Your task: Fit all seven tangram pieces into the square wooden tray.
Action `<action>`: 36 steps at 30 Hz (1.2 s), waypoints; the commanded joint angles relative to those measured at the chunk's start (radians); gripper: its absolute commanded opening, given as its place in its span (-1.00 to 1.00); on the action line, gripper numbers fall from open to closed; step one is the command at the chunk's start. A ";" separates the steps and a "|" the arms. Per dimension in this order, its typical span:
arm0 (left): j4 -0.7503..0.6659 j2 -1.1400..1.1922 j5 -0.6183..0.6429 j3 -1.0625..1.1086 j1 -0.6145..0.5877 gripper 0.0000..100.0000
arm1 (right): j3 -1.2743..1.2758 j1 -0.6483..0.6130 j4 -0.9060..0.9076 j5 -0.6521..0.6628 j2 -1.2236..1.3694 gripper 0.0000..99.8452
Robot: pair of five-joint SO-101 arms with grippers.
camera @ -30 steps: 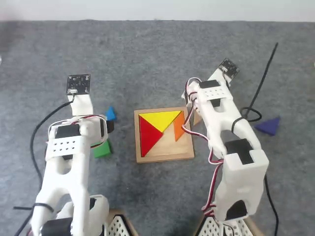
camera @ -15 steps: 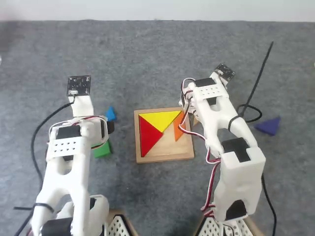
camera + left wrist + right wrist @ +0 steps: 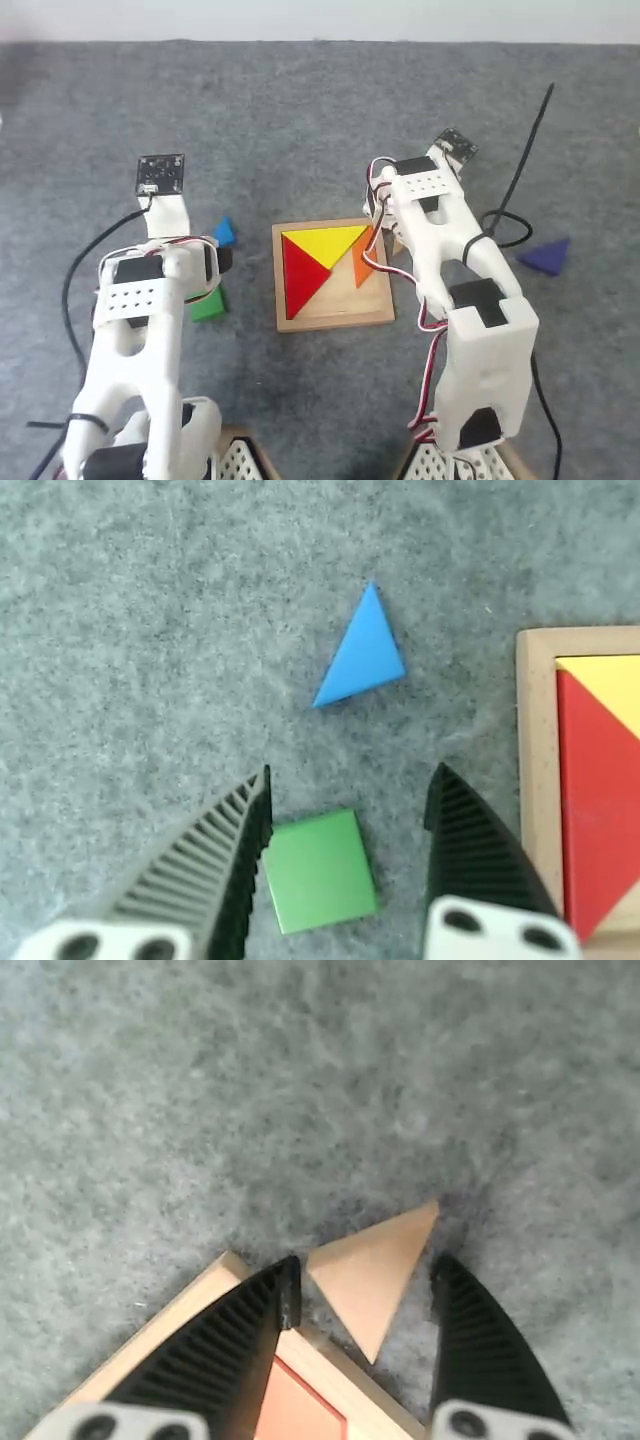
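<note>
Now the right gripper (image 3: 364, 1262) straddles the tan triangle (image 3: 378, 1252), jaws part open, just beside the tray (image 3: 195, 1300) corner, seemingly set for a pinch.

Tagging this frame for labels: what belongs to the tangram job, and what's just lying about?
Job: square wooden tray, yellow triangle, red triangle, orange parallelogram, blue triangle, green square, tan wooden triangle, purple triangle.
Lying about: black cable, grey carpet.

Both arms (image 3: 135, 330) are white plastic with black motors (image 3: 488, 298), red-and-white cables (image 3: 432, 322) and black ribbed gripper fingers (image 3: 225, 850).
</note>
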 commanded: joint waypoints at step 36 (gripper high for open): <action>-0.058 -0.023 0.015 0.018 0.006 -0.51 | 0.020 0.168 0.228 0.083 -0.179 -0.70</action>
